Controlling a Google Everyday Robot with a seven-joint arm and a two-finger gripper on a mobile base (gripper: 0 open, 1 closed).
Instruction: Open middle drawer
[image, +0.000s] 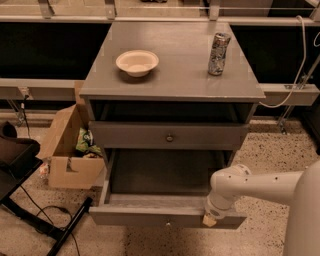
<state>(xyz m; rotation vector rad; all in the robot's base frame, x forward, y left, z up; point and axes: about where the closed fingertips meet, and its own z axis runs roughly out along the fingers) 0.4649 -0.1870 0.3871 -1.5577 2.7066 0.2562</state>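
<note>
The grey cabinet has a shut drawer with a round knob under its top. Below it the middle drawer stands pulled far out, its inside dark and bare, its small knob at the centre of the front panel. My white arm reaches in from the right, and the gripper rests at the right part of that drawer's front edge, its tan tip against the panel. Whatever lies below the open drawer is hidden.
A cream bowl and a crumpled can stand on the cabinet top. An open cardboard box with rubbish sits on the floor left of the cabinet. A black stand and cable lie at the lower left.
</note>
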